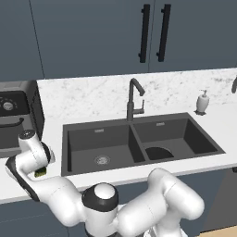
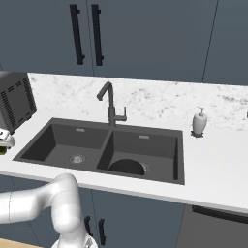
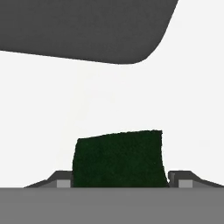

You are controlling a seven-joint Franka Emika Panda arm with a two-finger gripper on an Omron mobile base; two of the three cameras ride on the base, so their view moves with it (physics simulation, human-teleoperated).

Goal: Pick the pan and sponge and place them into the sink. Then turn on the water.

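My gripper (image 1: 40, 169) hangs over the white counter just left of the sink (image 1: 83, 139), low at the front edge. It is shut on the sponge (image 3: 119, 157), whose dark green layer faces the hand camera, with a fingertip against each side. A sliver of the sponge (image 1: 41, 173) pokes out below the hand, and also shows at the picture's left edge (image 2: 2, 150). The black pan (image 1: 159, 152) lies in the right basin, its handle hidden (image 2: 127, 167). Water is out of view at the dark faucet (image 1: 134, 99).
A dark boxy appliance (image 1: 14, 120) with a dial stands on the counter right behind the hand. A white soap dispenser (image 1: 202, 102) sits right of the sink. Dark upper cabinets with black handles (image 1: 144, 32) hang above. The sink's rounded corner (image 3: 87, 30) lies ahead of the fingers.
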